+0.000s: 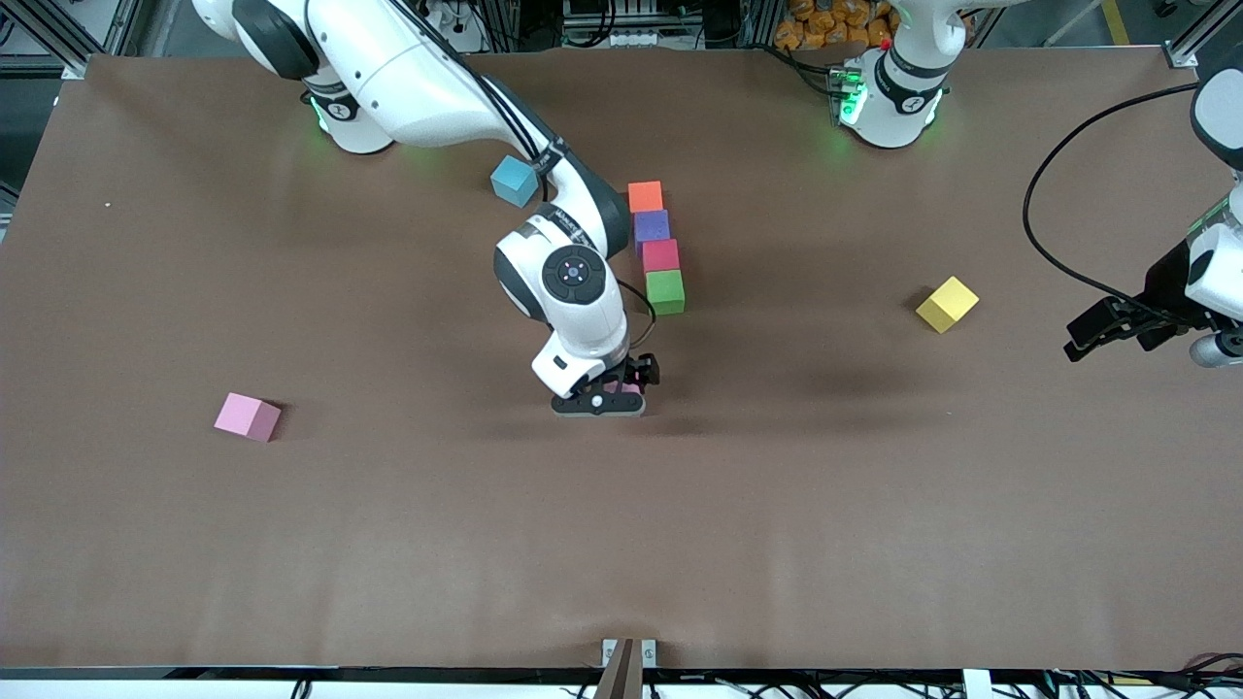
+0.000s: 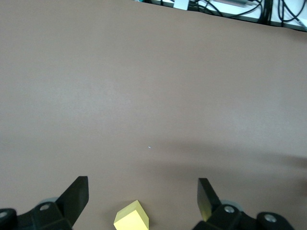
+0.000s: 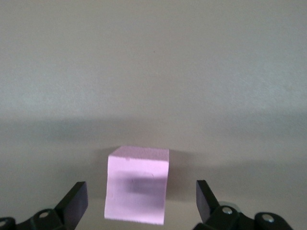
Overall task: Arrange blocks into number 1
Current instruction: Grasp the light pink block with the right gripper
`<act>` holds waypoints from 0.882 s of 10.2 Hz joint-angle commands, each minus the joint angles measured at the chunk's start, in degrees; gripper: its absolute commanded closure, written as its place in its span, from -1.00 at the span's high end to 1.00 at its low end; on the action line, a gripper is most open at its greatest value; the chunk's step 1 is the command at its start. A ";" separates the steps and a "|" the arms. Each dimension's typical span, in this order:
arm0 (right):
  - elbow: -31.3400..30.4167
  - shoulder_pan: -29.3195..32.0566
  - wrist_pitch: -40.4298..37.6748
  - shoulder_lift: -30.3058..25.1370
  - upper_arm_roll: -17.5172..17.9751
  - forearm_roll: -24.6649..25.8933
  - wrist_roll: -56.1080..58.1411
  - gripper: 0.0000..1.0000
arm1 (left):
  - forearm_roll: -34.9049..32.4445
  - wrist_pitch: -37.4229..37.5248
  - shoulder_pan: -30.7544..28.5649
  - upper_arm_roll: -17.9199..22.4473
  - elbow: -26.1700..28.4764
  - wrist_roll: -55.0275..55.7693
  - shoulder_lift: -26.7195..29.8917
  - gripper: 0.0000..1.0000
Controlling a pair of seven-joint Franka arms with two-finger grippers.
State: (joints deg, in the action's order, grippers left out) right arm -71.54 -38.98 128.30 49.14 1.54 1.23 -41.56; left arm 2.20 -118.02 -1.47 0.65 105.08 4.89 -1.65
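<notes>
Four blocks form a touching column mid-table: orange [image 1: 645,196], purple [image 1: 652,227], red [image 1: 660,255], green [image 1: 665,290], the green one nearest the front camera. My right gripper [image 1: 607,398] is low over the table, nearer the front camera than the green block. It is open above a pink block [image 3: 138,184], with a gap on each side; this block barely shows in the front view [image 1: 624,387]. A second pink block [image 1: 248,416] lies toward the right arm's end. A blue block [image 1: 514,181] sits beside the right arm. My left gripper [image 1: 1092,335] hangs open, with the yellow block [image 1: 947,304] below it [image 2: 132,219].
The brown table [image 1: 388,544] has bare surface all along the side nearest the front camera. A black cable [image 1: 1044,184] loops by the left arm. The right arm's forearm [image 1: 437,87] reaches over the blue block.
</notes>
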 commanded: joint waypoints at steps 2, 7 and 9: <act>4.74 0.23 -0.94 4.38 0.83 0.01 -0.18 1.00 | 0.35 1.82 0.42 -0.91 -1.72 -6.35 -0.46 1.00; 4.48 -0.30 -0.16 6.05 0.92 -0.17 -3.35 1.00 | 0.27 3.84 0.60 -1.18 -1.64 -8.85 -0.81 1.00; 4.48 -0.65 -0.07 6.67 0.92 -0.08 -3.53 1.00 | 0.35 4.28 0.68 -1.26 -1.55 -11.21 -0.81 1.00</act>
State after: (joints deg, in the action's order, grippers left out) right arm -69.33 -39.47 128.39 54.09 2.12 1.18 -44.01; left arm 2.19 -115.26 -0.99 -0.63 104.65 -3.78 -2.05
